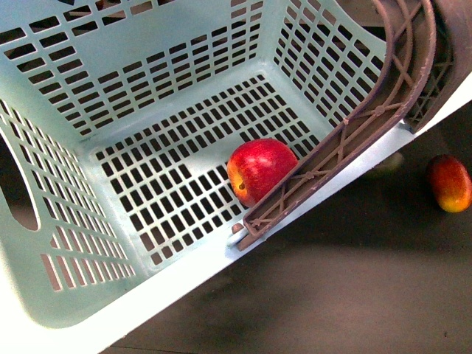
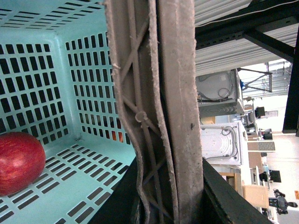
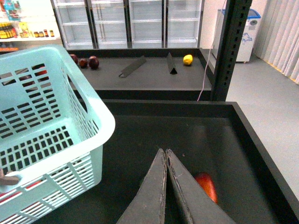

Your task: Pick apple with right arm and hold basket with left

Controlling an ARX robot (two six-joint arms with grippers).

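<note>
The red apple (image 1: 260,169) lies on the slotted floor of the mint-green basket (image 1: 158,287), against the wall under the brown latticed fingers of my left gripper. In the left wrist view the apple (image 2: 17,162) shows at the basket's floor (image 2: 79,168). My left gripper (image 2: 169,205) is shut on the basket, clamped on its rim. The right gripper (image 3: 165,151) is shut with nothing in it, above the dark tray, beside the basket's outer wall (image 3: 60,140). Only my left gripper shows in the front view.
An elongated red-orange fruit (image 1: 449,183) lies on the dark surface right of the basket, and shows behind the right fingers (image 3: 206,185). A black upright post (image 3: 229,51) stands past the tray. Farther shelves hold dark fruits (image 3: 88,61) and a lemon (image 3: 188,59).
</note>
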